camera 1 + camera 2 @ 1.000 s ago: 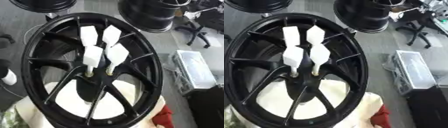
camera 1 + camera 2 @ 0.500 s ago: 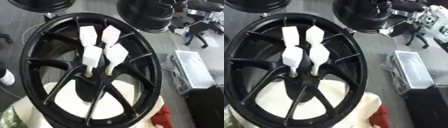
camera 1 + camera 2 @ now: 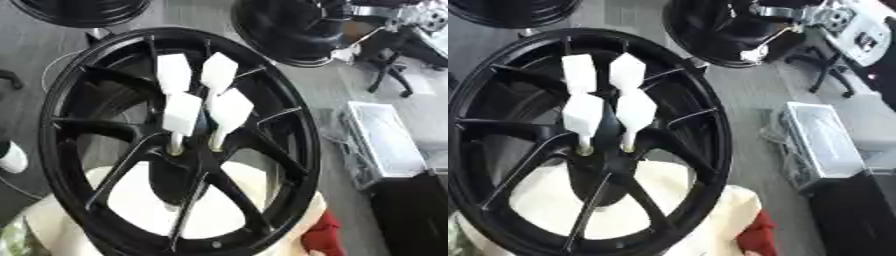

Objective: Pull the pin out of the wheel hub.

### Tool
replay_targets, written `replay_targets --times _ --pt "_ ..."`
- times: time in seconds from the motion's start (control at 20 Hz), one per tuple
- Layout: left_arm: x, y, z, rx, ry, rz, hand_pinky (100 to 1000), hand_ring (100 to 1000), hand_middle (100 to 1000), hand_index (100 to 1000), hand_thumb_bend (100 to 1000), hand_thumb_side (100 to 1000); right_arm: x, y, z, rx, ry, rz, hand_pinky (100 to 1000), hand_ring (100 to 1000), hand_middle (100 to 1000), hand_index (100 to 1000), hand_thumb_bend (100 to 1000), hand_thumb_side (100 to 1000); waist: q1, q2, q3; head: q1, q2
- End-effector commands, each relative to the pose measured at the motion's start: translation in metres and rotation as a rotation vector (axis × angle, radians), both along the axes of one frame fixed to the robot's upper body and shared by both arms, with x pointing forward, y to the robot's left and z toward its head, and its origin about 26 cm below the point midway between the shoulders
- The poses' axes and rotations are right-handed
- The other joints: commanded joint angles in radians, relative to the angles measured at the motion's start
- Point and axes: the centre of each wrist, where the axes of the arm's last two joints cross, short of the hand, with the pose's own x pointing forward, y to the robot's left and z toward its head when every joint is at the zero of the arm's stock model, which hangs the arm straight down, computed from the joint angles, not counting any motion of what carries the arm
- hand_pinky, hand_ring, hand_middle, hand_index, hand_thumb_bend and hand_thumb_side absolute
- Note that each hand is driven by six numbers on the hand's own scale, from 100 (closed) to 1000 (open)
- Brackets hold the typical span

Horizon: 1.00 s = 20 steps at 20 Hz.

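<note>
A large black wheel hub stands tilted, filling the left and middle of both views. Several pins with white block-shaped heads stick out of its centre: two upper ones and two lower ones. The lower two show metal shanks going into the hub's centre. My right arm, black with a silver joint, shows at the upper right, far from the pins. Its hand shows clearly against the dark wheel behind it. My left hand is not visible.
The hub rests on a cream pad with a red cloth at its lower right. Two more black wheels stand behind. A grey case and an office chair are on the right.
My right arm has come further into the upper right corner, where one second ago less of it showed. The hub and pins have not moved.
</note>
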Motion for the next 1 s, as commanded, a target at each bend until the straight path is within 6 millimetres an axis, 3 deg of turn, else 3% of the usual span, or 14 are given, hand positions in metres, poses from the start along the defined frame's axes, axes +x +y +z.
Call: replay_targets --times 0.05,0.15,0.4,1.0 --pt "-0.001 -0.002 0.007 0.006 -0.018 -0.014 817 1000 986 821 132 753 0.003 0.017 0.019 -0.037 -0.017 0.048 881 804 783 835 100 361 0.013 -0.028 0.000 -0.010 -0.008" --pt "0.000 -0.003 0.005 0.011 -0.014 -0.015 817 1000 986 821 133 757 0.009 0.034 0.027 -0.027 -0.038 0.091 882 803 783 835 100 291 0.016 -0.032 -0.001 -0.013 -0.011" --pt "0.001 -0.001 0.000 0.018 0.002 -0.010 817 1000 987 820 136 757 0.022 0.062 0.030 -0.023 -0.011 0.149 881 804 782 835 100 303 0.016 -0.045 -0.011 0.002 -0.012" --pt "0.001 0.006 -0.006 0.036 0.011 0.014 817 1000 987 820 133 763 0.029 0.085 0.036 -0.052 0.080 0.199 883 804 779 833 100 335 0.015 -0.058 -0.035 0.039 -0.005"
